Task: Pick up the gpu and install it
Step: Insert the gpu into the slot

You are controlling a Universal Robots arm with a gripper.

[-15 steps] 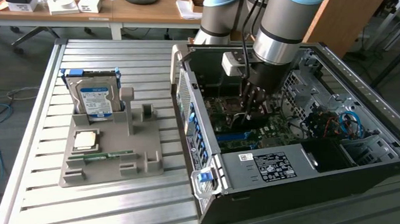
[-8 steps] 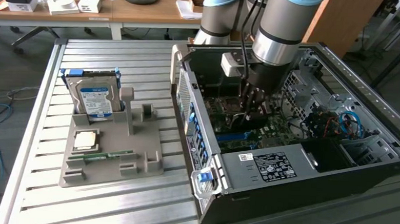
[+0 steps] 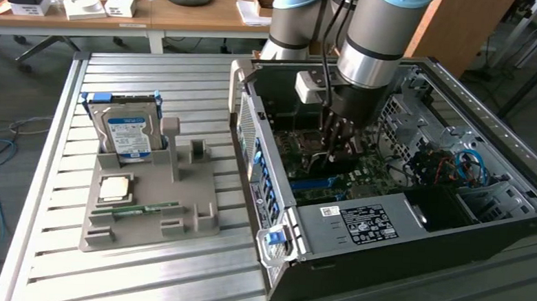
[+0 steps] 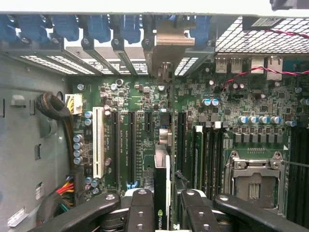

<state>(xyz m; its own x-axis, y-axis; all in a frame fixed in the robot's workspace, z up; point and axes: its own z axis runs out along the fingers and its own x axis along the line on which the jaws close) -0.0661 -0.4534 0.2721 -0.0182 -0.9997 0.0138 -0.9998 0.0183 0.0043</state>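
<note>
My gripper (image 3: 334,152) reaches down into the open computer case (image 3: 357,227), over the motherboard (image 3: 377,175). In the wrist view the gripper (image 4: 166,205) is shut on the gpu (image 4: 162,171), a thin dark card seen edge-on between the two black fingers (image 4: 141,208). The card stands on edge in line with the black expansion slots (image 4: 131,145), and its silver bracket (image 4: 169,41) lies against the case's rear slot openings. Whether its lower edge sits in a slot is hidden. In the exterior view the gpu (image 3: 327,169) shows as a dark strip under the fingers.
A grey fixture (image 3: 151,199) on the slatted table holds a silver hard drive (image 3: 127,133), a processor chip (image 3: 115,187) and a green memory stick (image 3: 136,210). Inside the case are a white slot (image 4: 99,145), a processor socket (image 4: 253,186) and cable bundles (image 4: 55,108).
</note>
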